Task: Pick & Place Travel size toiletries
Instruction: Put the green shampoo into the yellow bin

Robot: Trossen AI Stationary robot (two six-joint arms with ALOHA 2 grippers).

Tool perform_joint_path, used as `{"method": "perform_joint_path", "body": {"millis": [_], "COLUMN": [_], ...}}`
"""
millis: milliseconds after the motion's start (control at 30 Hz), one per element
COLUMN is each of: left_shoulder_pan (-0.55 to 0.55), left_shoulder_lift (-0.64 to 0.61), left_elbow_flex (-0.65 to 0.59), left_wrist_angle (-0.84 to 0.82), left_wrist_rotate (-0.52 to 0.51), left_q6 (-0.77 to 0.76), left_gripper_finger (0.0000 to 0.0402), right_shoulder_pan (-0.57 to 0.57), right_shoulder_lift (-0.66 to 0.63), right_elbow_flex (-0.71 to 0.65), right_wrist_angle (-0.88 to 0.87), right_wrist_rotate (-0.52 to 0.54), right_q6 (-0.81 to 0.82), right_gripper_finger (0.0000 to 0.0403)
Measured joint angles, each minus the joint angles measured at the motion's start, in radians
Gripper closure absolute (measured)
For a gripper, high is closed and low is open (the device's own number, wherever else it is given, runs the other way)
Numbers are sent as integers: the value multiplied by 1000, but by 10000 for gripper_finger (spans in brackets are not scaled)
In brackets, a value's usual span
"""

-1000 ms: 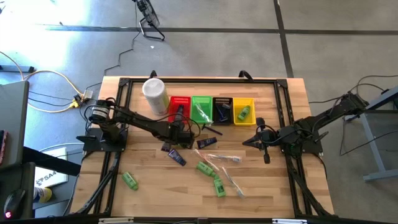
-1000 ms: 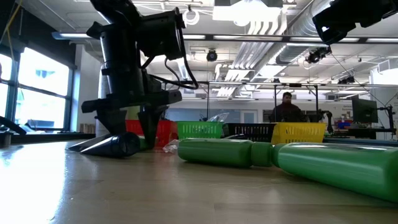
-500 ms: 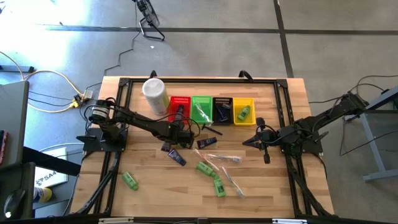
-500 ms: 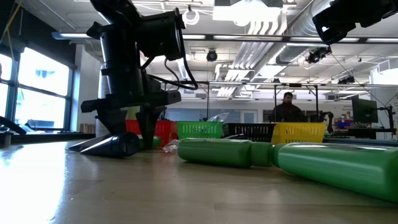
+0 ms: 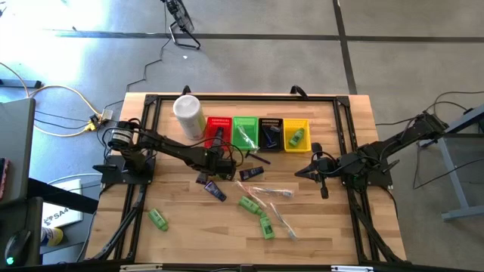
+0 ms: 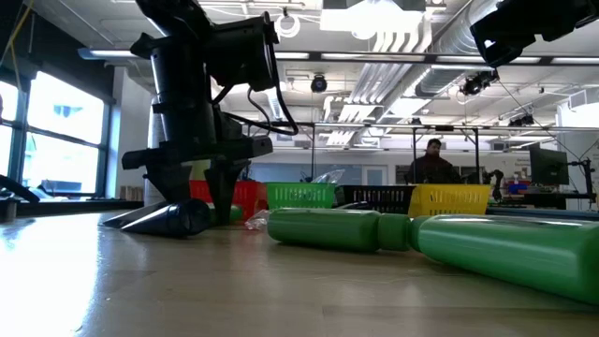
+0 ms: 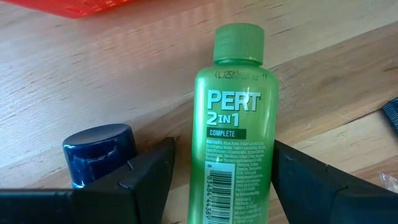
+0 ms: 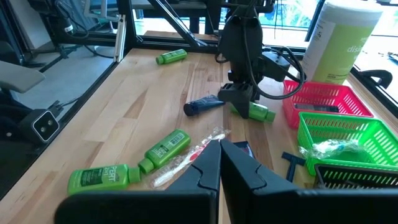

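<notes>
The left gripper (image 7: pixel 221 180) is reaching down near the middle of the tabletop (image 5: pixel 181 223), just in front of the red basket (image 5: pixel 218 130), with its fingers (image 7: pixel 146 177) spread to either side of a green mini bottle (image 7: pixel 235 124) that is lying flat on the wood; whether the pads are actually touching the bottle is not clear. A dark blue tube (image 7: pixel 98 152) is lying just beside that bottle, outside one finger. The right gripper (image 8: pixel 220 163) is hovering toward the right edge of the tabletop, its fingers pressed together on nothing. More green bottles (image 5: pixel 255 213) and clear wrapped sticks (image 5: pixel 278 193) are lying scattered toward the front edge, one bottle (image 5: pixel 157 219) near the front left corner. Along the back edge a green basket (image 5: pixel 245 132), black basket (image 5: pixel 270 133) and yellow basket (image 5: pixel 296 134) are sitting in a row beside a white canister (image 5: pixel 188 115).
</notes>
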State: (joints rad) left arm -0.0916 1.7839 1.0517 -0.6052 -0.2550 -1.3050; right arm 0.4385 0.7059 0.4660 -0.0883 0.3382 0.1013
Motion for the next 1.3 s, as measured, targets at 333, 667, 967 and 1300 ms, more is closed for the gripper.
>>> {"method": "perform_joint_path", "body": {"millis": [333, 667, 967, 1300], "left_shoulder_pan": [-1, 0, 0, 0], "left_shoulder_lift": [-4, -5, -6, -8], "left_elbow_flex": [32, 55, 55, 60], "left_wrist_angle": [-17, -40, -41, -45], "left_wrist_rotate": [71, 90, 106, 173], "left_q6": [88, 153, 170, 273], "left_gripper_finger": [184, 246, 220, 239], "right_shoulder_pan": [0, 0, 0, 0], "right_shoulder_lift": [0, 0, 0, 0], "right_elbow_flex": [0, 0, 0, 0], "right_wrist_angle": [-1, -3, -3, -3], "right_wrist_rotate": [0, 0, 0, 0], "right_q6": [0, 0, 0, 0], "right_gripper_finger": [401, 401, 401, 401]}}
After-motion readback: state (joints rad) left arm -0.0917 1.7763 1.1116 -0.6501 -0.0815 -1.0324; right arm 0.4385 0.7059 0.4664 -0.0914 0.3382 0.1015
